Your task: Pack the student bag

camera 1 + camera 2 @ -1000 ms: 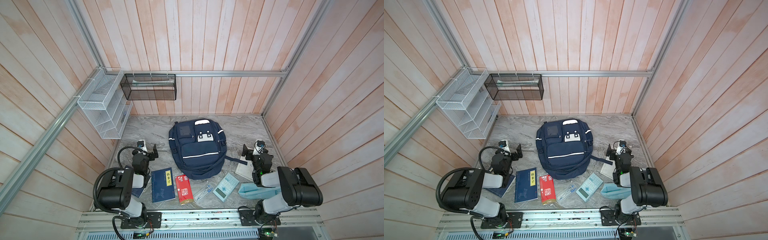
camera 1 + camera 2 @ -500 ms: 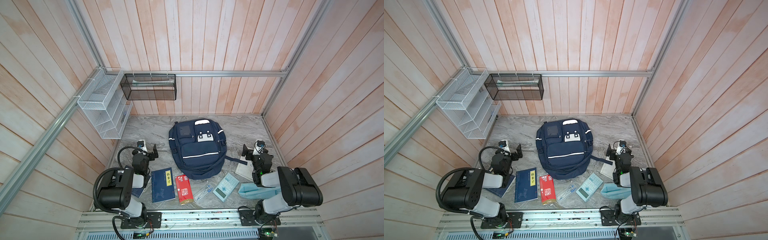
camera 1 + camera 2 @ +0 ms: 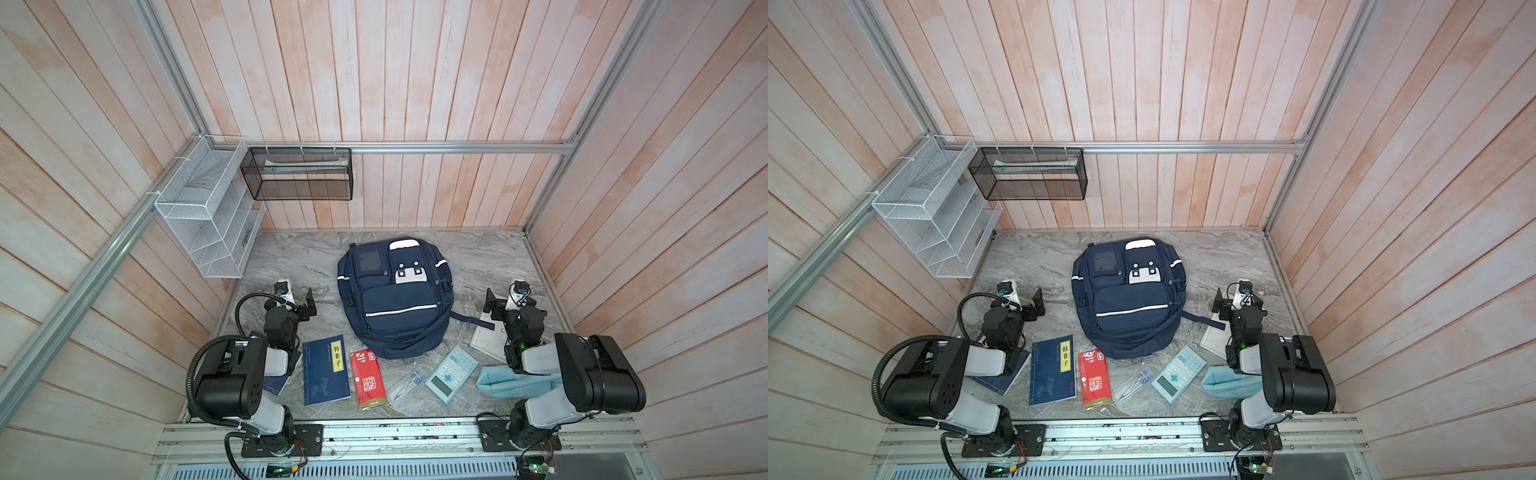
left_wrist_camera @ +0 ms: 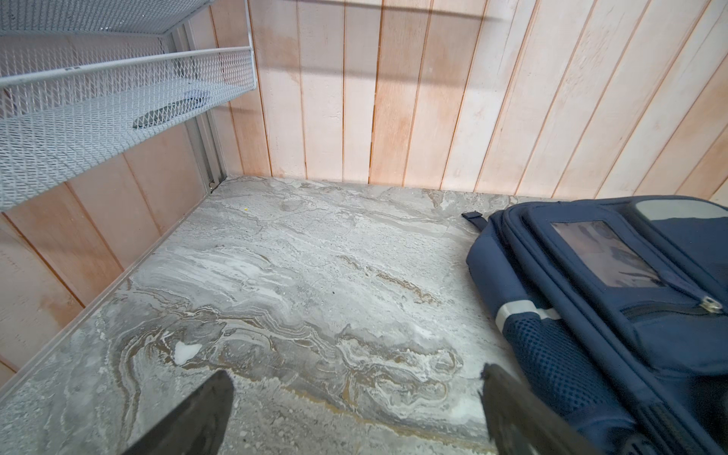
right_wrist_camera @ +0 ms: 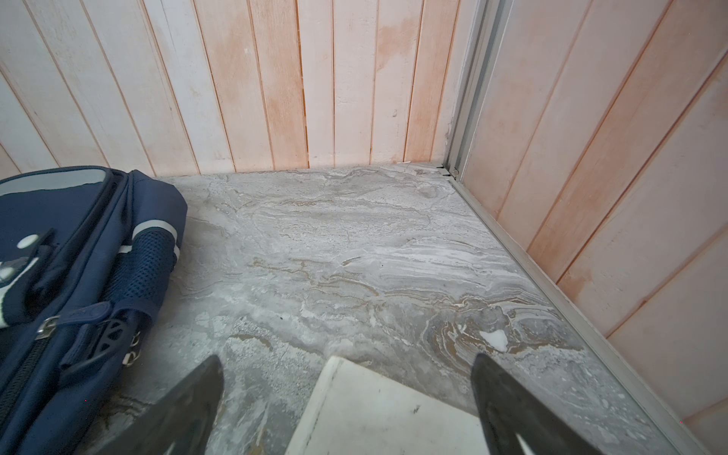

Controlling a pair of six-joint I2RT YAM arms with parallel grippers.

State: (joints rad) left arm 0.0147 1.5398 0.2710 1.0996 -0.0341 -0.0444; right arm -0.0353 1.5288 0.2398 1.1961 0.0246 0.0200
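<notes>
Packing looks unstarted: the student bag (image 3: pixel 395 299) lies closed on the worktop (image 3: pixel 478 257), left gripper (image 4: pixel 354 384) and right gripper (image 5: pixel 346 362) either side of it, fingers (image 4: pixel 189 417) apart and empty, so you likely need to unzip it first.

Matt navy cloth backpack (image 3: pixel 395 299) lies on a smooth marbled stone-look table (image 3: pixel 299 257); wooden plank walls (image 3: pixel 415 83); white wire-mesh metal shelf (image 3: pixel 199 216).

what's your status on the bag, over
Left gripper open, empty; right gripper open, above white pad. Bag flat mid-table, looks zipped shut. Book, calculator, pouch lie outside it. Nothing between grippers and bag.
</notes>
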